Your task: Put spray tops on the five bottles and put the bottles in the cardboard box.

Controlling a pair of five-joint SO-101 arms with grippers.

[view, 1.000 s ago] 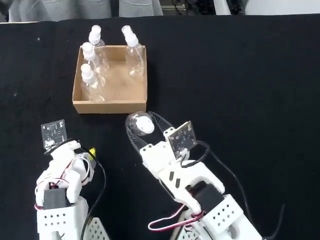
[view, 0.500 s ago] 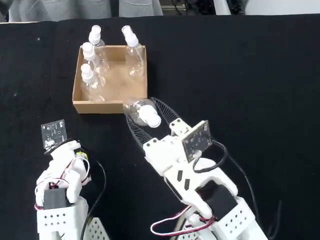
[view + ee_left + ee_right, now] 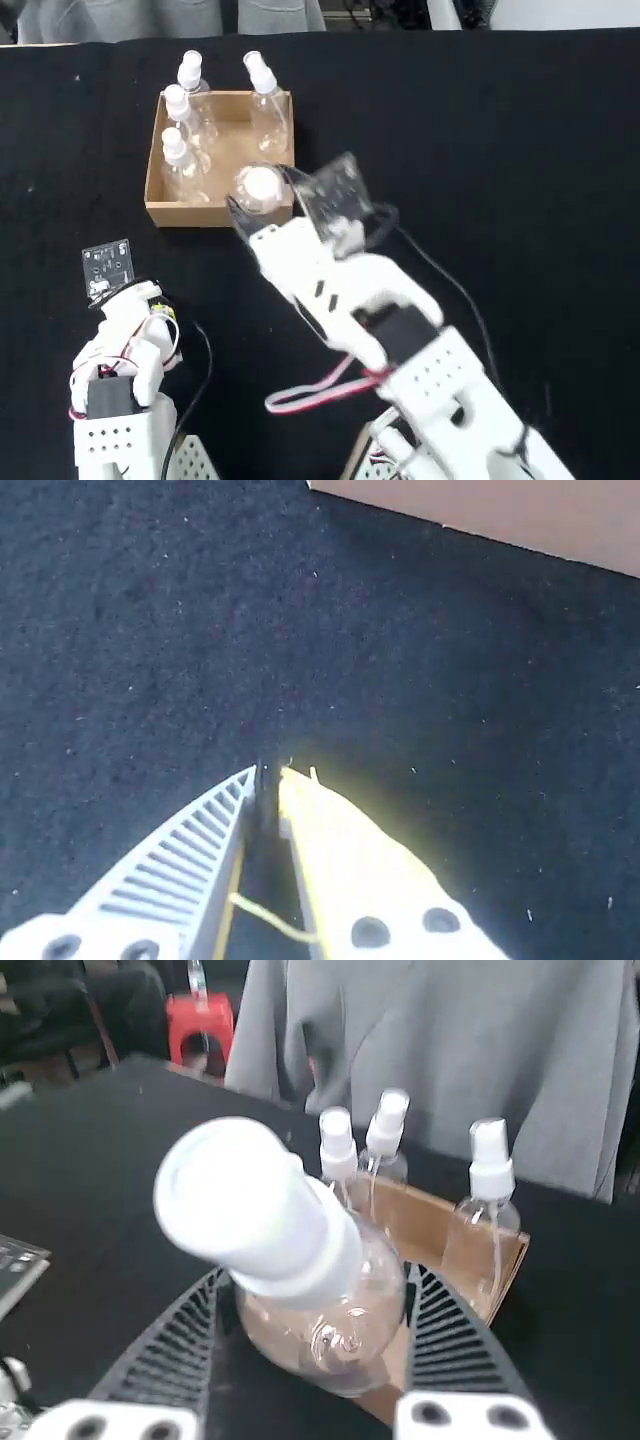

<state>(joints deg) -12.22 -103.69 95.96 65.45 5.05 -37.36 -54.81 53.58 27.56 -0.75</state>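
The cardboard box (image 3: 155, 205) stands at the back left with several clear bottles with white spray tops upright in it, such as one (image 3: 265, 95) in its far right corner. My right gripper (image 3: 258, 198) is shut on another spray-topped bottle (image 3: 258, 186), held over the box's near right corner. In the right wrist view this bottle (image 3: 300, 1270) sits tilted between my fingers (image 3: 445, 1335), and the right gripper (image 3: 315, 1280) has the box (image 3: 425, 1225) behind it. My left gripper (image 3: 165, 313) rests shut and empty near the table's front left; its closed tips (image 3: 270, 775) hang over black cloth.
The black tablecloth (image 3: 480, 150) stretches bare to the right of the box. A wall of the box (image 3: 500, 510) shows in the left wrist view. Grey-clad people sit behind the table's far edge (image 3: 480, 1050). A small circuit board (image 3: 108, 264) sits on the left arm.
My right arm has swung forward and left, carrying the bottle from the cloth in front of the box to above its near right corner. The left arm stays put.
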